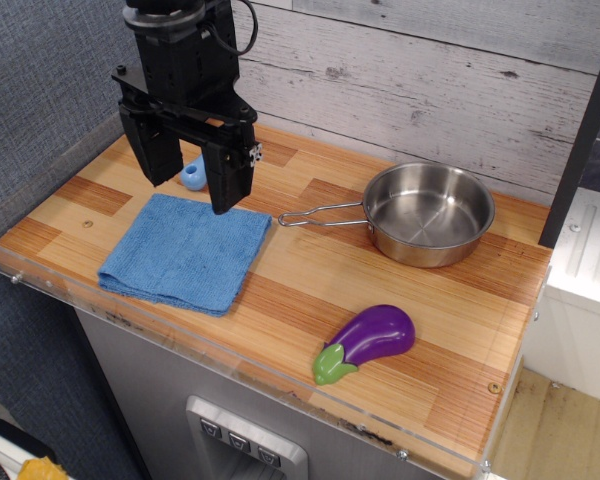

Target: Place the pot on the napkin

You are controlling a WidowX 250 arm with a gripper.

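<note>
We see the arm cut off by the top edge above the end effector [192, 185]. The end effector hides most of a small blue object [194, 176]. The worktop [310, 290] runs out of frame at lower right.

Black arm upper left, gripper [188, 172] pointing down, fingers [227, 180] spread apart, empty.

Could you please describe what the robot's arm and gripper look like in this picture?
The gripper is matte black and boxy, with two broad, flat black fingers that taper slightly downward. A small silvery metal fitting shows by one finger, with a glimpse of orange between the fingers. The arm above is black too, with a black cable looping at its side.
</note>
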